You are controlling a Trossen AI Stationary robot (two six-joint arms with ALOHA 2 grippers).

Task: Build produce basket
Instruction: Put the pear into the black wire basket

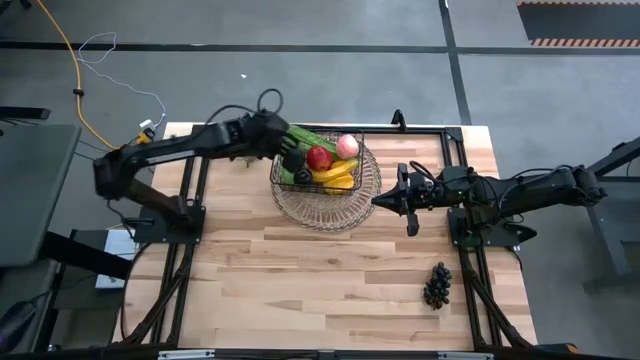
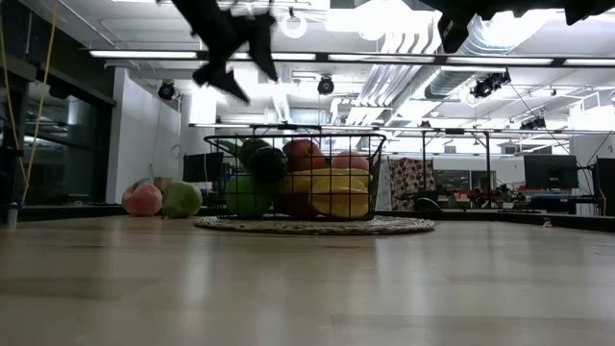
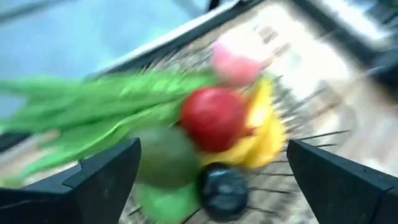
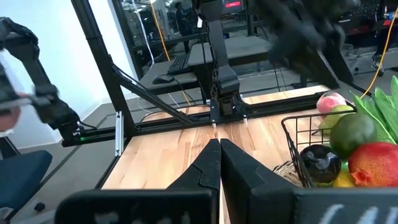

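Both left end effector (image 3: 211,171) fingers apart, seemingly empty.

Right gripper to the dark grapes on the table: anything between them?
No. In the high view only bare wooden tabletop separates the shut right gripper from the dark grape bunch; nothing lies there.

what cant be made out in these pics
- Left wrist view: motion blur smears the produce; the dark round fruit can't be identified.
- Low view: the basket mesh and front fruit hide whatever lies behind; both arms are cut off by the top edge.
- High view: the left gripper covers the basket's left end, and the grapes are too small for detail.
- Right wrist view: the right gripper blocks the table ahead.
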